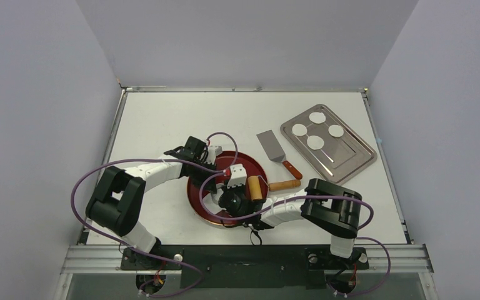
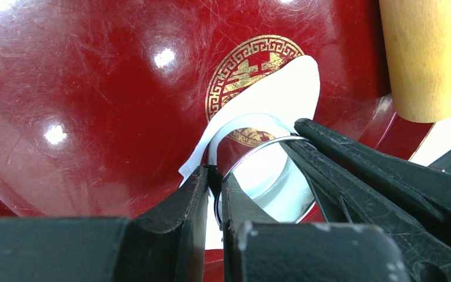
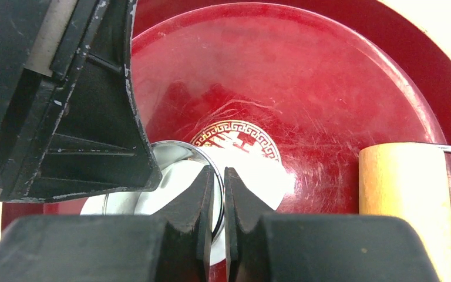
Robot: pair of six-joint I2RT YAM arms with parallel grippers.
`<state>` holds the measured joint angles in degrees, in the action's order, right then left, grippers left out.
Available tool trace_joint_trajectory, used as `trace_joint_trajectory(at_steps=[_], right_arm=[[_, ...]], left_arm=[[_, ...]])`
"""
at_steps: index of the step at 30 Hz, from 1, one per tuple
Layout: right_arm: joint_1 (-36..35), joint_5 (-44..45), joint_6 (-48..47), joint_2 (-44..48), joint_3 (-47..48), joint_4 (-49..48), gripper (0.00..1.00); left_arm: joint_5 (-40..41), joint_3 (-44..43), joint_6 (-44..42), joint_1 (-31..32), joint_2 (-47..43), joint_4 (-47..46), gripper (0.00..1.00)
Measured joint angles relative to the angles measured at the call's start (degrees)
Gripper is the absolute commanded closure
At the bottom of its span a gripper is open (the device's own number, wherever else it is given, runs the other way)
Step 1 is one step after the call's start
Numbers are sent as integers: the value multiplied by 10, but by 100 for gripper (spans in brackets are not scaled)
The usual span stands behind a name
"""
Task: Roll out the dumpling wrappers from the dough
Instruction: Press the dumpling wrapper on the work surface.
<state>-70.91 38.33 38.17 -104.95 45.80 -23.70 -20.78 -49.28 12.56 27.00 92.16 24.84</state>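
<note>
Gripping the ring cutter (image 2: 243, 123): both end effectors, one from either side, as seen from where I stand.
Left end effector (image 2: 216, 176): jaws all but closed, pinching the thin metal wall of the ring cutter between the fingertips.
Right end effector (image 3: 218, 176): jaws likewise nearly together, clamped on the ring's wall on the side facing its own arm; its black fingers (image 2: 352, 158) lie just beside the left pair.
Ring cutter, position: upright on the dough, near the middle of the red plate (image 1: 197, 187), partly over the gold emblem.
Dough (image 2: 282, 88): a thin white sheet lying flat on the plate; part shows inside the ring and a rounded flap reaches past it across the emblem.
Roller (image 1: 254, 187): pale wooden drum resting over the plate's right rim, its orange-brown handle out on the surface (image 1: 162, 119) to the right.
Spatula (image 1: 272, 147): flat on the surface between plate and steel tray (image 1: 350, 156), blade toward the far side, wooden handle toward the roller's handle.
Dumpling wrappers (image 1: 315, 142): four white discs on the far-left part of the tray, apart from one another, well away from both arms.
</note>
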Motion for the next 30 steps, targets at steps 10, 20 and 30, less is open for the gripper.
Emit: trace_joint_trajectory(at_steps=[10, 20, 30], right_arm=[[1, 1, -21, -5, 18, 30, 100], [0, -2, -6, 1, 11, 26, 100], [13, -34, -28, 6, 15, 41, 100]], left_arm=[[30, 9, -1, 17, -15, -9, 100], [35, 7, -3, 19, -16, -5, 100], [44, 0, -1, 23, -12, 3, 100]])
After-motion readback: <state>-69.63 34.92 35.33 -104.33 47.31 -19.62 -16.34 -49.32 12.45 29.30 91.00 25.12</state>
